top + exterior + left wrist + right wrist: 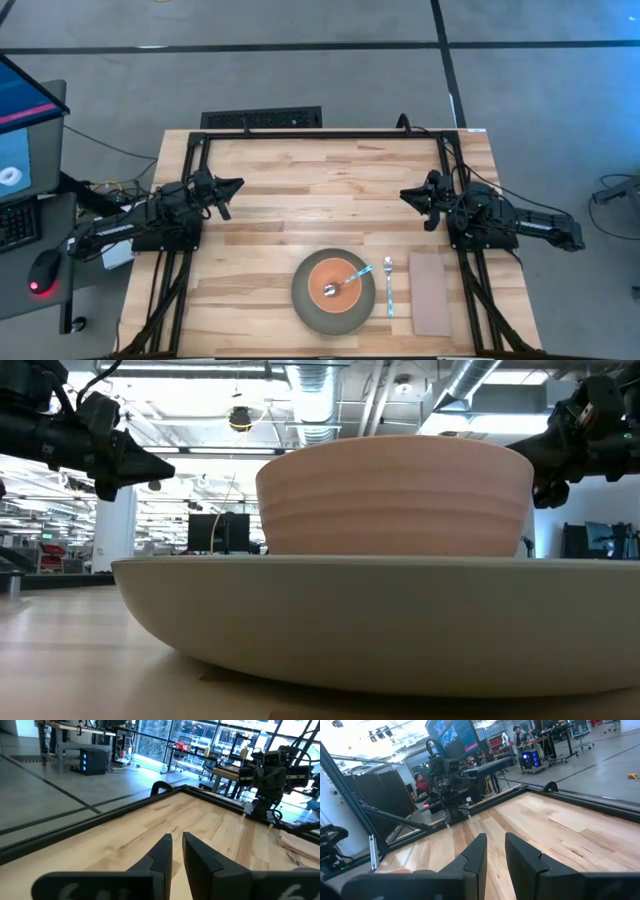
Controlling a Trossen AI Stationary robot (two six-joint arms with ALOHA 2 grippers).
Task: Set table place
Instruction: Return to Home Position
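A grey-green plate (304, 300) lies near the table's near edge and fills the low view (370, 620). An orange bowl (335, 283) (395, 495) stands on it. The spoon (350, 280) has its bowl end inside the orange bowl and its blue handle leaning over the rim. A silver fork (388, 286) lies flat between the plate and the pale napkin (430, 293). My left gripper (238, 184) (176, 836) hovers at the table's left, shut and touching nothing. My right gripper (404, 195) (495, 836) hovers at the table's right, partly open.
The wooden table (320, 190) has a black frame along its edges (320, 133). Bare wood lies between the two arms and across the far half. Off the left side sit a monitor (25, 110) and a mouse (42, 270). A person sits in the room beyond (421, 784).
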